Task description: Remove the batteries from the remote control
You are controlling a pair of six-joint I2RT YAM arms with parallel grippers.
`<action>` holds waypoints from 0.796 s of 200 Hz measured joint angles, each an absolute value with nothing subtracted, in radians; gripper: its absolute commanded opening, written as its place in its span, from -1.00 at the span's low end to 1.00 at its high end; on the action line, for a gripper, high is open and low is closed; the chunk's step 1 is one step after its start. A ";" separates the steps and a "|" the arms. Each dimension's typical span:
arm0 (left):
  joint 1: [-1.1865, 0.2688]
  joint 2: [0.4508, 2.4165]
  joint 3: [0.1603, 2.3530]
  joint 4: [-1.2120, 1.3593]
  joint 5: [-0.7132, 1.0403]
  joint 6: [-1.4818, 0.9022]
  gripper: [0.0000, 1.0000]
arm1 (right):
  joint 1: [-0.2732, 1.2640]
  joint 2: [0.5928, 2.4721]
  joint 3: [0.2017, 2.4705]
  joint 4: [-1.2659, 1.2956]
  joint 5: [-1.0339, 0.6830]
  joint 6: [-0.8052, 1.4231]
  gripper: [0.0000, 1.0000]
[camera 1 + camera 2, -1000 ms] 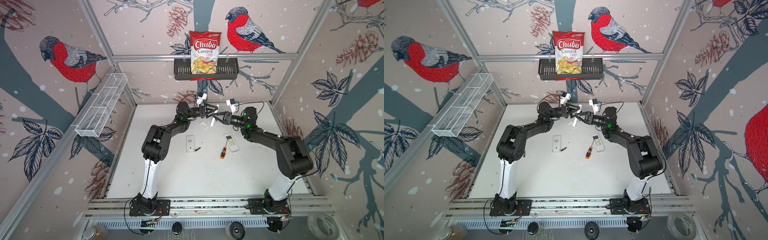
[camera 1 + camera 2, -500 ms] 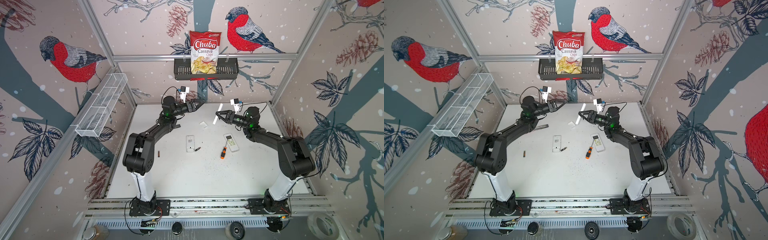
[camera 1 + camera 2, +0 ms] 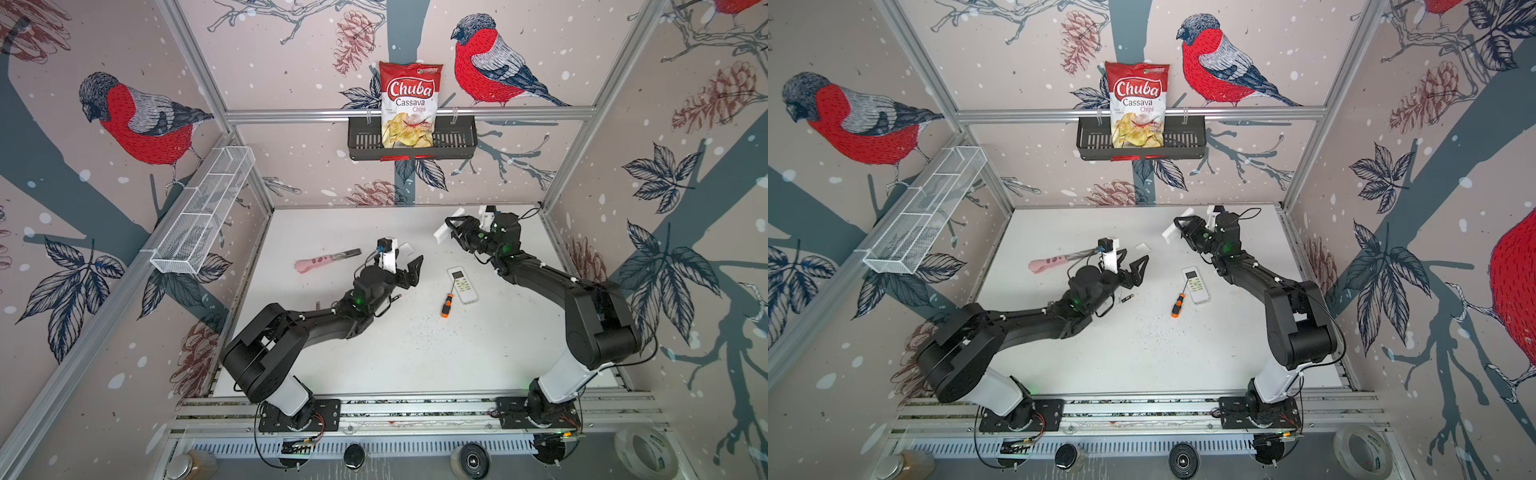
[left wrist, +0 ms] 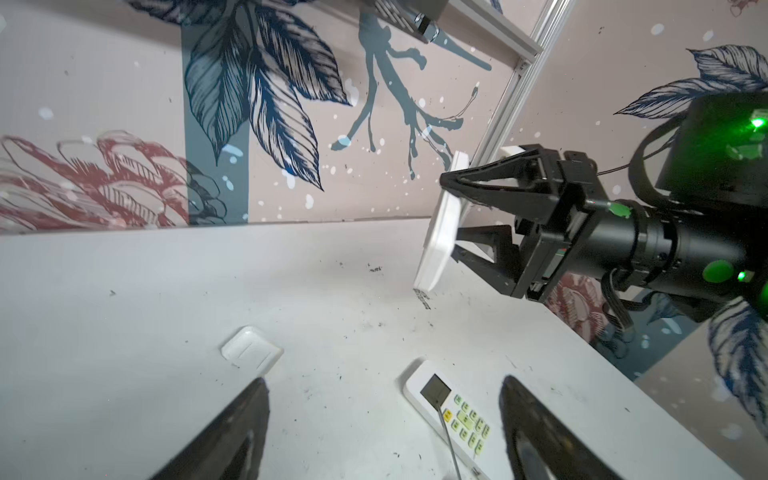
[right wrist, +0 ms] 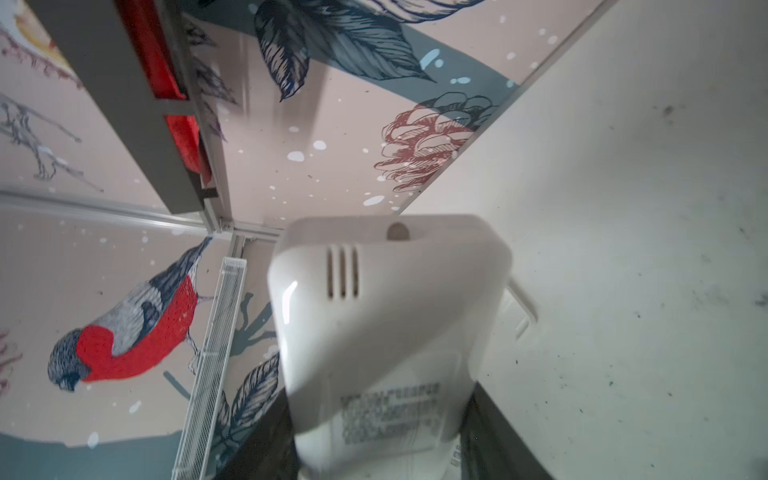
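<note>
Both arms have parted from their meeting above the table (image 3: 415, 353). The left arm swung out to its own side and is back near the middle, the left gripper (image 3: 1133, 262) spread wide and empty. The right gripper (image 4: 451, 208) has drawn toward the back wall, clamped on a raised remote (image 5: 386, 311). A battery (image 3: 1128, 297) lies by the left wrist, and what looks like a second battery (image 3: 318, 305) lies beside that forearm. My guess is a cell was just dropped off; I can't tell whether any remain inside.
</note>
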State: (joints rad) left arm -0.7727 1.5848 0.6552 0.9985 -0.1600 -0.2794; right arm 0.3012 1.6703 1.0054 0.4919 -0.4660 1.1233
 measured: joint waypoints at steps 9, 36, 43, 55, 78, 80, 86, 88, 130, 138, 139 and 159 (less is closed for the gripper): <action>-0.808 1.612 0.656 1.046 -0.212 -0.245 0.61 | 0.307 1.662 1.000 0.485 -0.441 1.131 -0.15; -0.834 1.700 0.701 1.139 -0.320 -0.210 0.59 | 0.345 1.636 0.999 0.473 -0.382 1.152 -0.16; -0.834 1.725 0.712 1.166 -0.332 -0.210 0.59 | 0.355 1.631 0.998 0.471 -0.368 1.152 -0.16; -0.835 1.757 0.727 1.190 -0.341 -0.211 0.59 | 0.372 1.624 0.992 0.470 -0.346 1.152 -0.17; -0.835 1.798 0.769 1.200 -0.343 -0.214 0.58 | 0.387 1.622 0.982 0.467 -0.315 1.151 -0.19; -0.835 1.800 0.773 1.201 -0.343 -0.215 0.58 | 0.388 1.622 0.980 0.467 -0.313 1.151 -0.19; -0.835 1.805 0.782 1.205 -0.343 -0.215 0.58 | 0.392 1.621 0.975 0.467 -0.307 1.151 -0.19; -0.835 1.805 0.785 1.206 -0.343 -0.216 0.58 | 0.392 1.620 0.974 0.467 -0.303 1.151 -0.19; -0.835 1.839 0.848 1.217 -0.340 -0.231 0.57 | 0.423 1.608 0.967 0.472 -0.281 1.153 -0.20; -0.835 1.847 0.859 1.213 -0.337 -0.231 0.57 | 0.429 1.607 0.968 0.471 -0.275 1.153 -0.20; -0.835 1.848 0.859 1.213 -0.337 -0.231 0.57 | 0.430 1.607 0.968 0.471 -0.273 1.153 -0.20; -0.835 1.861 0.879 1.208 -0.324 -0.232 0.55 | 0.445 1.604 0.970 0.472 -0.263 1.153 -0.21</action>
State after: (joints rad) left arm -0.8352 1.8614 0.8787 1.2079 -0.3237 -0.2317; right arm 0.4446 1.6039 0.9695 0.4717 -0.2630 1.1534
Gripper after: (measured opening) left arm 0.782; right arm 0.567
